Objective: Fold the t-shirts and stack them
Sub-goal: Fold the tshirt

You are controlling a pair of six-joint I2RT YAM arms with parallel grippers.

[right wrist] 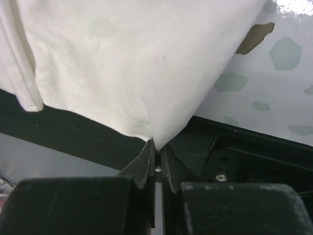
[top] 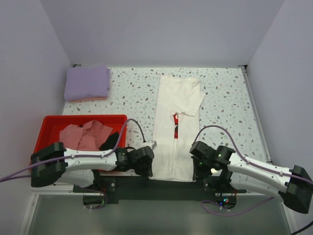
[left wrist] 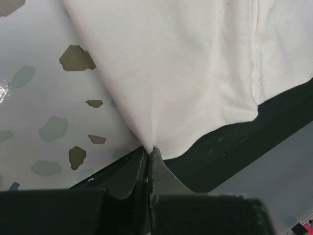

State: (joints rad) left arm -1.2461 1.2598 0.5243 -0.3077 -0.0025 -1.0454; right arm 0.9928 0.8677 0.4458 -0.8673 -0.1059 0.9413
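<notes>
Two claws are each pinched shut on a near corner of the cream-white t-shirt (top: 173, 127). The left claw (left wrist: 148, 152) has its fingers pressed together with a point of hem cloth drawn into them. The right claw (right wrist: 156, 147) shows only a thin slit between its fingers, and the other hem corner is nipped there.

The shirt is soft, matte cotton with a stitched hem. It lies as a long, narrow strip running away from the arms down the middle of the tabletop (top: 132, 93), and it is a little wider at its far end. Where the folded sides meet near the centre, a sliver of red print (top: 176, 120) shows through the gap. The near hem reaches over the tabletop's edge onto the black base plate (top: 161, 188) that carries the arms. At each gripped corner the cloth is pulled up into a taut peak.

The tabletop is glossy white, speckled with grey and olive chips. In its far-left corner, well apart from the strip, sits a lavender t-shirt (top: 87, 82) folded into a neat square, with a pink edge showing under it. A red tray (top: 49, 125) of hard plastic stands at the near left, just beside the left arm. It holds a crumpled pink t-shirt (top: 85, 133) and a black t-shirt (top: 110, 142). Purple cables (top: 134, 125) arc over both arms.
</notes>
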